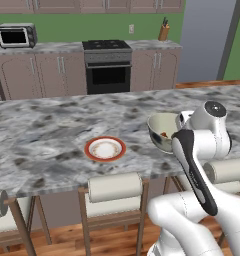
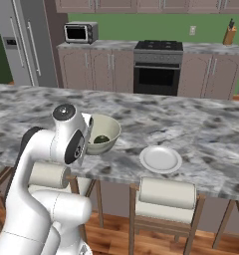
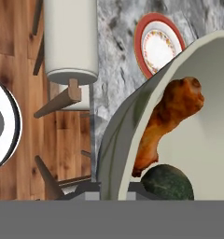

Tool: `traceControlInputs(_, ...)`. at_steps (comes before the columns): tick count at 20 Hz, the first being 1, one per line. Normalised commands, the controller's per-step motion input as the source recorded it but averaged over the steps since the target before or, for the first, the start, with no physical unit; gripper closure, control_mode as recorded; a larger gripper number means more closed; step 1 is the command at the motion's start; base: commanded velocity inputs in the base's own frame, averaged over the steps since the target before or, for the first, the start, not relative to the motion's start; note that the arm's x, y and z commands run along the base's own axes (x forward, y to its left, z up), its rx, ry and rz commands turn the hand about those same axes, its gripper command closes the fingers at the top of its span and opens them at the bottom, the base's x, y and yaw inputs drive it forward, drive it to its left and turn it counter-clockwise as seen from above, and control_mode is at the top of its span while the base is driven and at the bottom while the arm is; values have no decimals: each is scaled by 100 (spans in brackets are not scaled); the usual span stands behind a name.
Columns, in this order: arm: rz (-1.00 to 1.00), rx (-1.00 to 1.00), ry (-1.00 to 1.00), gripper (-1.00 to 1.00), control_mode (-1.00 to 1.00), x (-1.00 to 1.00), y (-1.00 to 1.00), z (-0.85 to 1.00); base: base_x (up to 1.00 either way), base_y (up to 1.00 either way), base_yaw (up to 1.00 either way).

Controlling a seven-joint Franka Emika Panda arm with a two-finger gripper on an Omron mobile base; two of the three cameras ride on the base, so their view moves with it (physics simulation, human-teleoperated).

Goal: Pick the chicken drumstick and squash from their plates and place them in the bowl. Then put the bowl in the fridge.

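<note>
The bowl [image 3: 198, 116], w/ chicken drumstick [image 3: 167, 121] & dark green squash [image 3: 172, 184] inside, is held by its near rim in the gripper [image 3: 115, 193], fingers pinched narrow on the wall, at the counter's [image 1: 52, 125] near edge; the fridge [image 2: 22, 42] is seen far left.

Bowl [image 3: 188, 116]: cut off by right edge in hand view; right side hidden by arm in left base view | Squash [image 3: 169, 183]: lower part hidden | Plate [image 3: 158, 44]: partly behind bowl rim | Fridge [image 2: 24, 42]: cropped at top and left.
</note>
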Motion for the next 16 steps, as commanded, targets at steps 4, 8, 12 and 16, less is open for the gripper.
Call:
traceControlInputs(4, 0, 0, 0, 100, 100, 0, 0, 0, 0, 0, 0)
traceControlInputs(8, 0, 0, 0, 100, 100, 0, 0, 0, 0, 0, 0)
traceControlInputs(12, 0, 0, 0, 100, 100, 0, 0, 0, -12, 0, 0)
traceControlInputs(16, 0, 0, 0, 100, 100, 0, 0, 0, -62, 0, 0)
